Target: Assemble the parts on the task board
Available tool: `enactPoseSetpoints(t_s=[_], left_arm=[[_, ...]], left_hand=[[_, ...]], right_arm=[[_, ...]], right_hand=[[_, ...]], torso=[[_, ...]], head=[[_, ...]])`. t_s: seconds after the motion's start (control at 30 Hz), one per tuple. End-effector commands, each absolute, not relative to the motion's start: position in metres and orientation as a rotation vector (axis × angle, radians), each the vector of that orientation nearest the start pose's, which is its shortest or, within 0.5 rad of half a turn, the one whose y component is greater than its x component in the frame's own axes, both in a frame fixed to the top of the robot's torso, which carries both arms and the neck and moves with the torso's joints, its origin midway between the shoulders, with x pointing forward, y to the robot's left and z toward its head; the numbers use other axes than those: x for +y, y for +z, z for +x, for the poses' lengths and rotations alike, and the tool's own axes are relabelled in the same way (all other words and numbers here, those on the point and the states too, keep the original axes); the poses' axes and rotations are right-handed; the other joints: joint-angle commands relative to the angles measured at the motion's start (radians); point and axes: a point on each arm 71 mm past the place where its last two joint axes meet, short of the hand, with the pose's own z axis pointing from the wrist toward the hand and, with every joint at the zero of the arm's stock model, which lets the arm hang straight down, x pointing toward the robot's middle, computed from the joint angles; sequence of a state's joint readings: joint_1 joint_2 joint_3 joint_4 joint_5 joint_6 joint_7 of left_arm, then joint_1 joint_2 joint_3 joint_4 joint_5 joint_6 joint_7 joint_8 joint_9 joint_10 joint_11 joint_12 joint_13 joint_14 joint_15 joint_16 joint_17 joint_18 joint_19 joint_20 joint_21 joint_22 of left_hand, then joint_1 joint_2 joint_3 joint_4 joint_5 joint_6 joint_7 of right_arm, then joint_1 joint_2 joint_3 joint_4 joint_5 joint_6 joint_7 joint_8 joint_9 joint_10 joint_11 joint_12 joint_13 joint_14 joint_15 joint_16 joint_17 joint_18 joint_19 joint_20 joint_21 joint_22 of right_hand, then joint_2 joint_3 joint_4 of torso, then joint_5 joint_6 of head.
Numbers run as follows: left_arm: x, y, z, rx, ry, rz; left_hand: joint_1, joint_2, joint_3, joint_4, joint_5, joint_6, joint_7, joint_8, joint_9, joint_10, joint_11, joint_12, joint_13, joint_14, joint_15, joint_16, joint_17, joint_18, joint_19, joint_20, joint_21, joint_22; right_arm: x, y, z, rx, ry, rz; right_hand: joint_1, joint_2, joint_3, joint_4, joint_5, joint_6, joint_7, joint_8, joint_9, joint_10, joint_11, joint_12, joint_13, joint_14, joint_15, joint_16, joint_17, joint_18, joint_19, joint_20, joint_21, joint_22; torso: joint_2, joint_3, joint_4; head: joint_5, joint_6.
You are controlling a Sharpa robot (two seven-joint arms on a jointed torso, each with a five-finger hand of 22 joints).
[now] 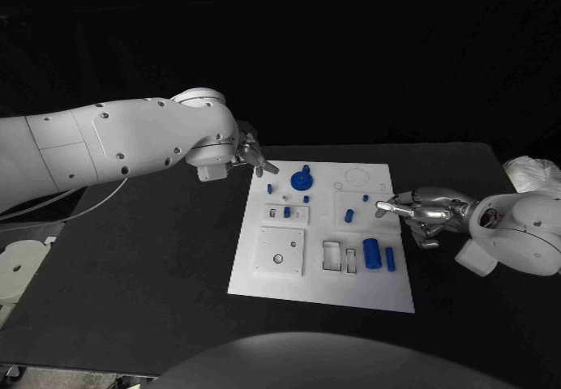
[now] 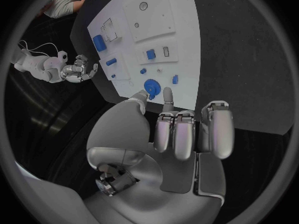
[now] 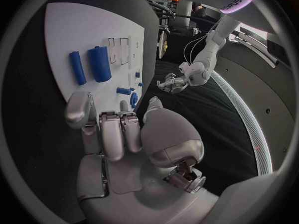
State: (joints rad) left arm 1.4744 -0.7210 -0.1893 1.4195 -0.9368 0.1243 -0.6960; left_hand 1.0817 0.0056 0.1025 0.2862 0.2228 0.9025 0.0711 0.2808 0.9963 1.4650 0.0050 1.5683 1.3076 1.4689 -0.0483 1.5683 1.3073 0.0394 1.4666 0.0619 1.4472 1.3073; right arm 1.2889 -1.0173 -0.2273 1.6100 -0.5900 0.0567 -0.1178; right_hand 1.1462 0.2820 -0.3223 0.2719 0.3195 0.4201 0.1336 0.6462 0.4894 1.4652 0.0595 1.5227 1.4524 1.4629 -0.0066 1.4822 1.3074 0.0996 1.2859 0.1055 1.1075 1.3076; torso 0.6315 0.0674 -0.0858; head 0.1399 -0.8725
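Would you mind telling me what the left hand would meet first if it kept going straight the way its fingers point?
Probably the task board's top near its far left corner, by the small blue peg: the left hand points almost straight down at it. Height above the board is unclear.

1. The left hand [image 1: 249,154] hangs over the far left corner of the task board [image 1: 263,279], its fingers curled in with nothing held, crowding the way to the round blue part [image 1: 301,178] beside that corner.
2. The right hand [image 1: 418,212] sits at the board's right edge about halfway along it, fingers apart and holding nothing, standing between that edge and the blue peg [image 1: 349,215].
3. The large blue cylinder [image 1: 372,253] and the slim blue bar [image 1: 389,258] lie side by side toward the near right corner, narrowing the room there.
4. The board's near left corner carries only a flat plate, so a hand can pass low.
5. The bench left of the board is bare.
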Motion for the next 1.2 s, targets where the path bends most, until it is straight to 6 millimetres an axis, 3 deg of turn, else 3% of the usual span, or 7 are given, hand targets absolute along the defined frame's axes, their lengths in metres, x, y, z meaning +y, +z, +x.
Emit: enactPoseSetpoints(t_s=[0.03,0.27,0.57,0.87,1.2], left_arm=[[0.207,-0.155,0.526,2.307,-0.148,-0.319],[0.206,-0.166,0.536,2.333,-0.107,-0.31],[0.201,-0.186,0.548,2.333,-0.082,-0.297],[0.196,-0.194,0.559,2.323,-0.082,-0.3],[0.191,-0.198,0.56,2.335,-0.088,-0.285]], left_hand=[[0.015,0.004,-0.003,0.001,0.015,0.005,-0.002,0.007,0.001,0.106,-0.008,0.002,0.263,0.102,-0.007,0.002,0.263,-0.012,0.053,-0.006,0.003,0.228],[0.054,0.008,-0.001,-0.003,0.043,0.012,-0.006,0.018,0.005,0.106,-0.01,0.002,0.263,0.102,-0.008,0.002,0.263,-0.012,0.052,-0.007,0.002,0.227],[0.086,0.01,-0.003,0.0,0.054,0.022,-0.014,0.055,0.031,0.106,-0.016,0.002,0.263,0.102,-0.012,0.002,0.263,-0.012,0.051,-0.01,0.002,0.227],[0.08,0.009,-0.014,0.005,0.052,0.009,-0.014,0.077,0.054,0.106,-0.017,0.002,0.263,0.102,-0.014,0.002,0.263,-0.011,0.049,-0.012,0.0,0.226],[0.062,0.015,-0.029,0.005,0.019,-0.005,-0.012,0.091,0.07,0.106,-0.015,0.002,0.263,0.102,-0.012,0.002,0.263,-0.009,0.045,-0.011,-0.007,0.224]], right_arm=[[-0.255,-0.23,0.438,2.281,1.011,0.574],[-0.254,-0.231,0.437,2.29,1.013,0.57],[-0.254,-0.231,0.437,2.296,1.013,0.568],[-0.254,-0.231,0.437,2.3,1.012,0.568],[-0.254,-0.231,0.436,2.306,1.01,0.567]], right_hand=[[0.01,-0.002,0.004,0.004,0.005,0.006,0.001,0.004,0.001,0.018,-0.01,-0.002,0.053,0.028,0.003,-0.001,0.174,0.001,0.0,0.002,0.005,0.13],[0.009,-0.002,0.004,0.004,0.005,0.007,0.001,0.004,0.002,0.018,-0.01,-0.002,0.053,0.028,0.003,-0.001,0.174,0.001,-0.001,0.002,0.004,0.13],[0.009,-0.002,0.004,0.004,0.005,0.007,0.001,0.004,0.002,0.018,-0.009,-0.002,0.053,0.028,0.003,-0.001,0.174,0.001,-0.001,0.002,0.004,0.13],[0.009,-0.002,0.004,0.004,0.005,0.008,0.001,0.004,0.002,0.018,-0.009,-0.002,0.053,0.028,0.003,-0.002,0.174,0.001,-0.001,0.002,0.004,0.13],[0.009,-0.002,0.004,0.005,0.005,0.009,0.001,0.005,0.002,0.017,-0.009,-0.002,0.053,0.027,0.003,-0.002,0.173,0.001,-0.001,0.003,0.004,0.13]], torso=[[0.004,-0.0017,-0.0025],[0.012,-0.007,-0.0024],[0.015,-0.0086,-0.0027],[0.019,-0.0086,-0.006],[0.016,-0.0075,-0.0036]], head=[[0.001,0.0],[0.0,0.0],[-0.003,0.0],[-0.001,0.0],[-0.003,0.0]])
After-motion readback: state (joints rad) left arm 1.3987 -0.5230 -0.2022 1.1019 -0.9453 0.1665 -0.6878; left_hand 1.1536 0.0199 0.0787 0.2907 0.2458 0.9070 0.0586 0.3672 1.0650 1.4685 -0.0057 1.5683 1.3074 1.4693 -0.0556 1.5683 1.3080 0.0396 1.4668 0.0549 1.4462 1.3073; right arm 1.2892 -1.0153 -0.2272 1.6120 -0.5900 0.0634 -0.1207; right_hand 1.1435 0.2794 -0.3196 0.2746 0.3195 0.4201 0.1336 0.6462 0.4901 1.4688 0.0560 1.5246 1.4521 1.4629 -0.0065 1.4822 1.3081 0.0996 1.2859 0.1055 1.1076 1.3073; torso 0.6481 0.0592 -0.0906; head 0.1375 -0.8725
